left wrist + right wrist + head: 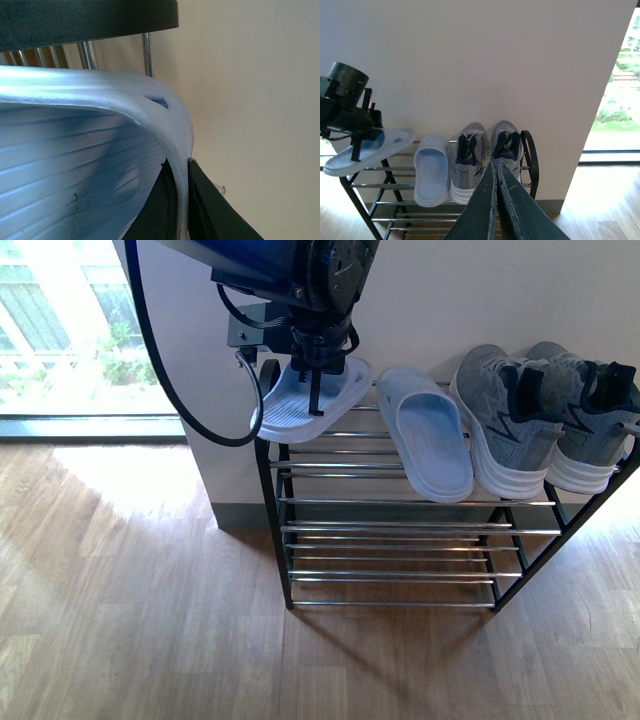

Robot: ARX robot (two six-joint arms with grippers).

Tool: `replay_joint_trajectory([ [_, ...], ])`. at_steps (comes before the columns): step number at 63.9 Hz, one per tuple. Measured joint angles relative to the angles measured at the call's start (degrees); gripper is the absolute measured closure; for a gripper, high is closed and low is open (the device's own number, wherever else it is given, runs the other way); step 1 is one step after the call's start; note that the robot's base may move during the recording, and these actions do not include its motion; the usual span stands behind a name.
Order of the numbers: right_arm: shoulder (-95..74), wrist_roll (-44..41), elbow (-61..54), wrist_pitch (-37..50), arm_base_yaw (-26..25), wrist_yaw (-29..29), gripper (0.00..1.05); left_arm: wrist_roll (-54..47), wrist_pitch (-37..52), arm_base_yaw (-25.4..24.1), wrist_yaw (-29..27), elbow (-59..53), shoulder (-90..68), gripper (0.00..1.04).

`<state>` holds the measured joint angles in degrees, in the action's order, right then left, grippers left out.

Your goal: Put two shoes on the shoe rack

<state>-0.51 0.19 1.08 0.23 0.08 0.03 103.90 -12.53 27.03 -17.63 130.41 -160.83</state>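
Front view: three shoes already sit on the top tier of the shoe rack (pixel 285 530) — one pale slide (pixel 428 433) and, to its right, the two grey sneakers (pixel 545 420). The second slide (pixel 310 400) is tilted over the rack's left end, pinched by the left gripper (pixel 317 390); I judge only its setting-down and release are left. The right arm is out of this view.

Left wrist view: close up, the gripper's fingers (pixel 207 210) clamp the slide's rim (pixel 177 150), confirming the hold; the ribbed footbed, rack rods and wall behind show, but the neighbouring shoes do not.

Right wrist view: from farther back, the right gripper (pixel 496 172) is closed on nothing, hanging before the sneakers (pixel 485 150). This view also shows the held slide (pixel 370 150) tilted at the rack's top left end.
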Motion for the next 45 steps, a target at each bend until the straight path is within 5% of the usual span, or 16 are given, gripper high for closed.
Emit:
replay_joint_trajectory([
  [26, 0.2, 0.0, 0.0, -0.15, 0.0, 0.0, 1.03, 1.38, -14.23, -0.2, -0.04, 28.89, -16.72, 1.01],
  [45, 0.2, 0.0, 0.0, -0.15, 0.0, 0.0, 1.03, 0.94, -16.13, -0.98, 0.96, 34.6, -19.67, 0.5],
])
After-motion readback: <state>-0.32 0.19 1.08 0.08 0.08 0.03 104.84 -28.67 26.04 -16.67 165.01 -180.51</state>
